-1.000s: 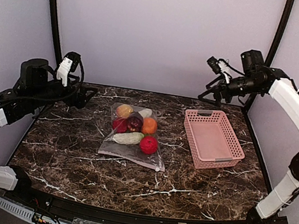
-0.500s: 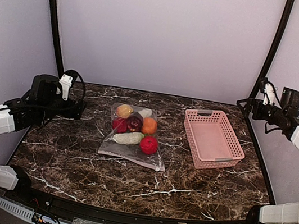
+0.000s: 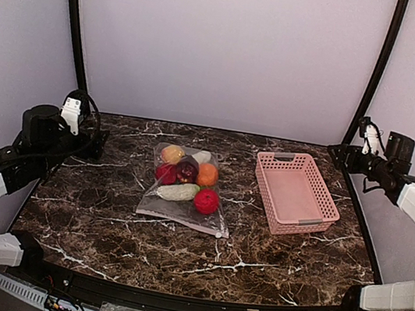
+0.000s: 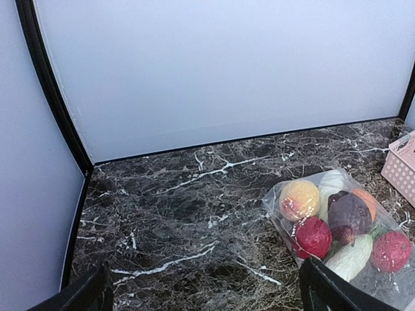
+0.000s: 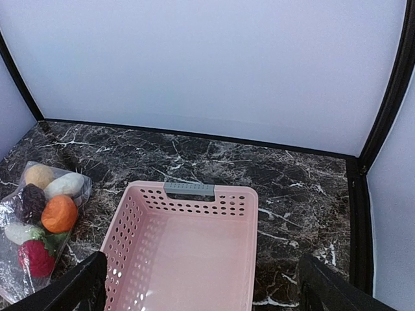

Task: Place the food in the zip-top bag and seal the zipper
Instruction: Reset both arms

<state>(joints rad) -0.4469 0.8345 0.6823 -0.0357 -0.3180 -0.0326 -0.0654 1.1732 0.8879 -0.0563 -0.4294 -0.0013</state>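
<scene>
The zip-top bag [image 3: 184,196] lies flat in the middle of the table with the food [image 3: 187,171] inside it: tan, maroon, orange, red and white pieces. The left wrist view shows the bag [image 4: 285,197] at the right, holding a tan fruit [image 4: 299,199], a red one [image 4: 314,237] and a maroon one [image 4: 349,217]. The zipper is too faint to make out. My left gripper [image 3: 96,143] hangs open at the far left, well clear of the bag. Over the table's far right corner, my right gripper [image 3: 339,153] is open and empty.
An empty pink basket [image 3: 264,184] stands right of the bag; in the right wrist view the basket [image 5: 188,189] lies below the open right gripper [image 5: 202,293], with the bag [image 5: 13,214] at the left edge. Black frame posts [image 3: 74,24] and grey walls close in the back and sides.
Both arms have pulled back from the middle. The right arm swung out to the right and came lower; the left arm drew back to the left. The bag and basket have not moved.
</scene>
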